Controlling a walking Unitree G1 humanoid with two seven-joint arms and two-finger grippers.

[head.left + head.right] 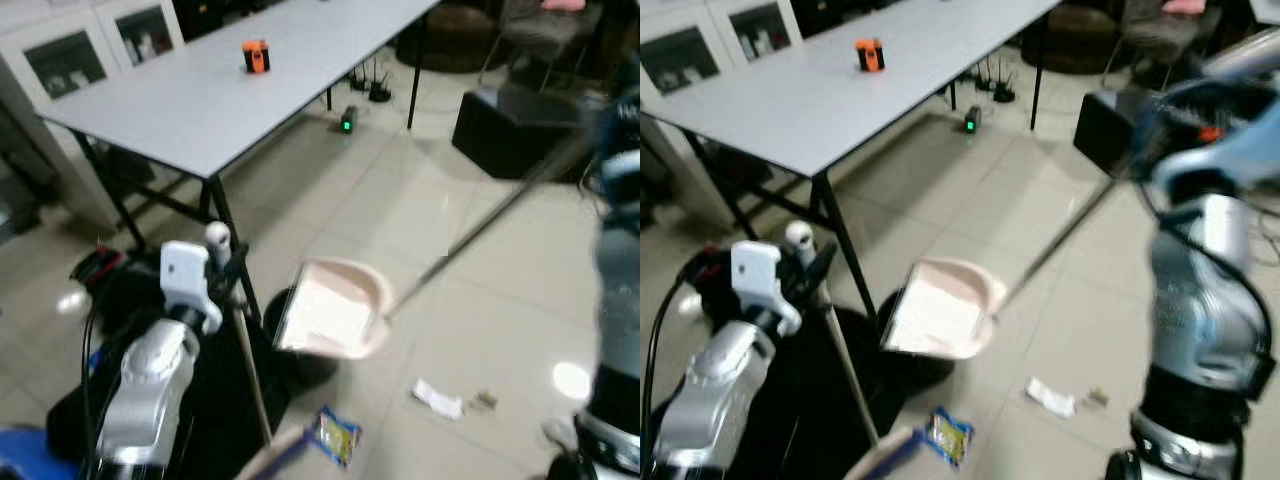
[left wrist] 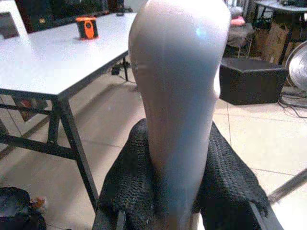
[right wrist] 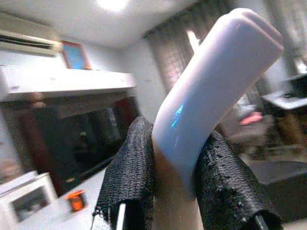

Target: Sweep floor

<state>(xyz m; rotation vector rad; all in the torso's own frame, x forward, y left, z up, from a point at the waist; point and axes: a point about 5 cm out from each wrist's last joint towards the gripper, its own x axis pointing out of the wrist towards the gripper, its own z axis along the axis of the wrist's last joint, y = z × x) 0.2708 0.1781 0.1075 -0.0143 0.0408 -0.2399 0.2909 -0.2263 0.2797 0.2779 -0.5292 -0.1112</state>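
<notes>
Floor (image 1: 480, 270) of pale glossy tile runs from centre out to three o'clock in the head views, with litter still on it at about five o'clock: a white crumpled scrap (image 1: 437, 399), a small brownish bit (image 1: 484, 401) just beside it, and a blue-and-yellow wrapper (image 1: 337, 434) nearer six.

Over the black bin (image 1: 295, 345) at centre hangs the pink dustpan (image 1: 335, 310), tilted, its long handle (image 1: 490, 222) running up toward two o'clock to the right arm; this looks like the emptying step. The broom stick (image 1: 252, 370) stands at seven o'clock.

Left gripper (image 2: 177, 191) has its black fingers (image 2: 129, 182) clamped on the pale broom handle top (image 2: 177, 81). Right gripper (image 3: 175, 187) pinches the dustpan grip (image 3: 216, 91) between its pads.

Next, I judge, the pan must come down beside the scraps and the broom push them in.

A grey table (image 1: 230, 90) fills ten to twelve o'clock, an orange gadget (image 1: 256, 56) on it; its leg (image 1: 228, 240) stands close to the broom. A black box (image 1: 510, 130) sits at two o'clock.
</notes>
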